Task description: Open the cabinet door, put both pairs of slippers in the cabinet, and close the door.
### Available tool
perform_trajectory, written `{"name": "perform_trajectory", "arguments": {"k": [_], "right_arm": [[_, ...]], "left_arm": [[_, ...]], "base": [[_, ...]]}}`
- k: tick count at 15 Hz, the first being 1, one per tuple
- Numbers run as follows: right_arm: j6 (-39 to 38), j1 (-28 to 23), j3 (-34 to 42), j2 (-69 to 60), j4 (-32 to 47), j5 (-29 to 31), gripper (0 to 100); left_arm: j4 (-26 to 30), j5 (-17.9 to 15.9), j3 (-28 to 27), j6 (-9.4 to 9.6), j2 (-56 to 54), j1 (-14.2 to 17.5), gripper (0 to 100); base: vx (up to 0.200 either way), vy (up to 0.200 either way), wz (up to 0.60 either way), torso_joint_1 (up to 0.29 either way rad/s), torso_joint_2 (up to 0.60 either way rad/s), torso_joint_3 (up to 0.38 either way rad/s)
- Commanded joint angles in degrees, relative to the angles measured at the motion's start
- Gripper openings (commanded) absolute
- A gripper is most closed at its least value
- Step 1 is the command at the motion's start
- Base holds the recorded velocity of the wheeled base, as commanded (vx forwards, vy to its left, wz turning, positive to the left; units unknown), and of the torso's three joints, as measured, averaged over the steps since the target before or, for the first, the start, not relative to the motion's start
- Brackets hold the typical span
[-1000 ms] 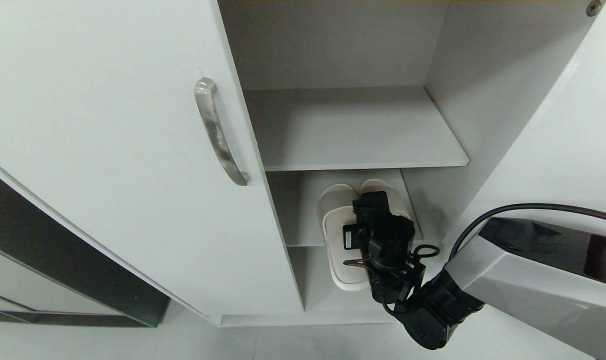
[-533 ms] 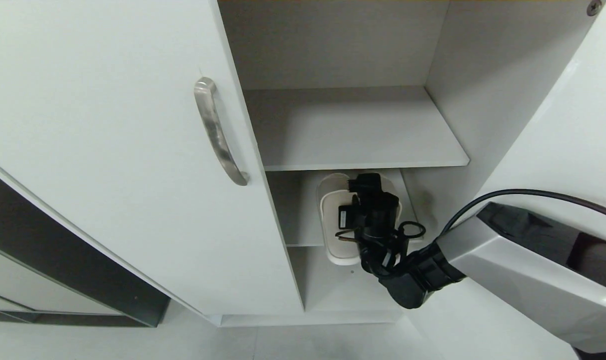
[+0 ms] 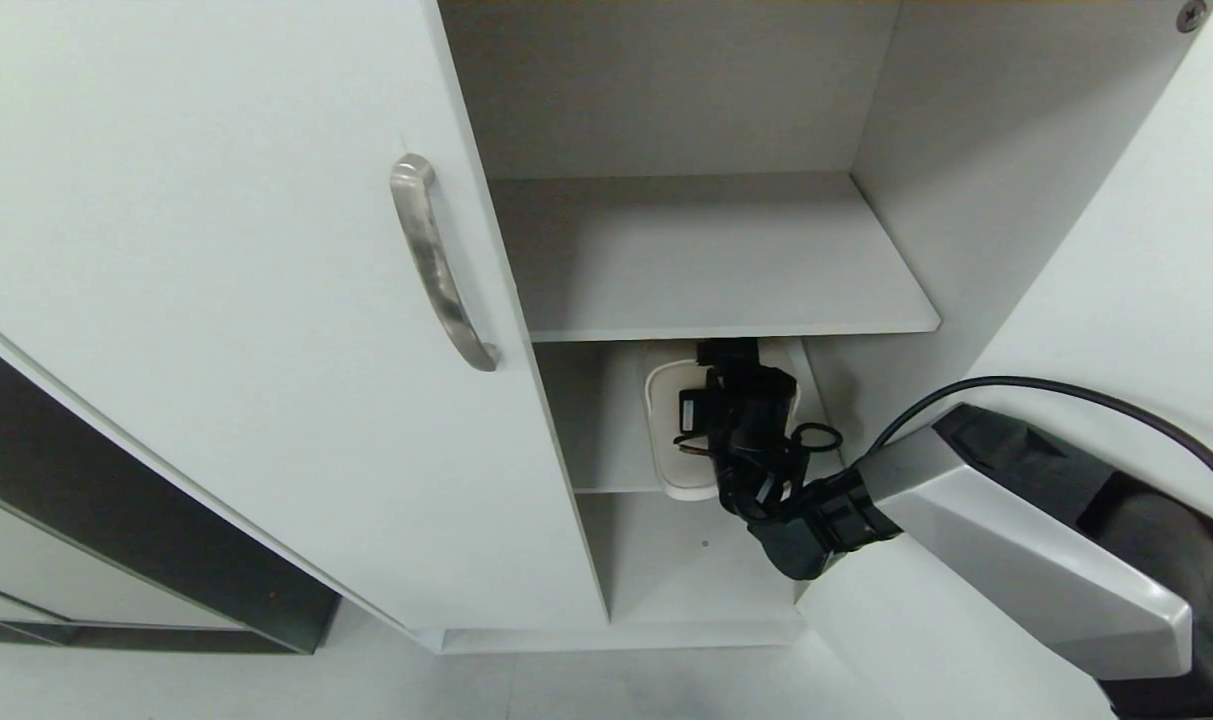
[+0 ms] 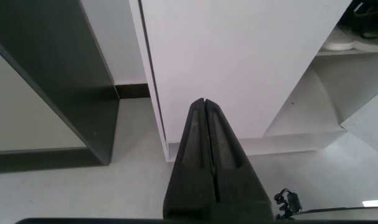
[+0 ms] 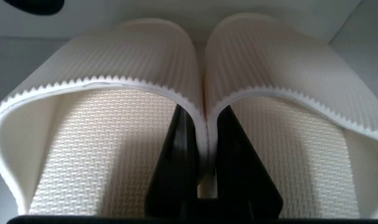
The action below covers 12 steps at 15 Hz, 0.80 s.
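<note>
Right wrist view: right gripper (image 5: pixel 202 121) jaws tight on slippers (image 5: pixel 108 155)

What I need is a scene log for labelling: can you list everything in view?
slippers: one pair, cream-white, side by side at the cabinet's middle shelf, heels at its front edge.
cabinet: one, white, right compartment open, shelves inside.
closed door: one, white, the cabinet's left half.
handle: one, silver, on the closed door.
open door: one, white, swung out at the right.
dark unit: one, dark grey, left of the cabinet.
floor: light grey, below.
right gripper: black, fingers shut on the slippers' inner edges.
left gripper: black, fingers shut, empty, low before the closed door.
</note>
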<state>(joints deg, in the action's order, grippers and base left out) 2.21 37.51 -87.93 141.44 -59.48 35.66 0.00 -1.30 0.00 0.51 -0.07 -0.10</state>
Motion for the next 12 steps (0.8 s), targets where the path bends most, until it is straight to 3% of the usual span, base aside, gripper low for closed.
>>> {"name": "perform_trajectory", "arguments": {"k": [1,5,6,9,12], "right_arm": [[0.08,-0.07,-0.49,0.86,-0.02,0.03,0],[0.08,-0.07,-0.75,2.18,-0.02,0.03,0],[0.08,0.02,-0.66,2.27,-0.02,0.03,100],[0.08,0.81,3.29,0.07,-0.90,0.47,100],[0.17,3.89,14.89,-7.23,-5.82,0.64,100]], "left_arm": [[0.00,-0.01,0.00,0.02,0.07,0.01,0],[0.00,0.07,0.00,0.02,0.07,0.01,0],[0.00,0.07,0.00,0.02,0.07,0.01,0],[0.00,0.07,0.00,-0.07,0.07,0.01,0],[0.00,0.07,0.00,-0.07,0.07,0.01,0]], "base": [[0.000,0.000,0.00,0.000,0.00,0.000],[0.000,0.000,0.00,0.000,0.00,0.000],[0.000,0.000,0.00,0.000,0.00,0.000],[0.000,0.000,0.00,0.000,0.00,0.000],[0.000,0.000,0.00,0.000,0.00,0.000]]}}
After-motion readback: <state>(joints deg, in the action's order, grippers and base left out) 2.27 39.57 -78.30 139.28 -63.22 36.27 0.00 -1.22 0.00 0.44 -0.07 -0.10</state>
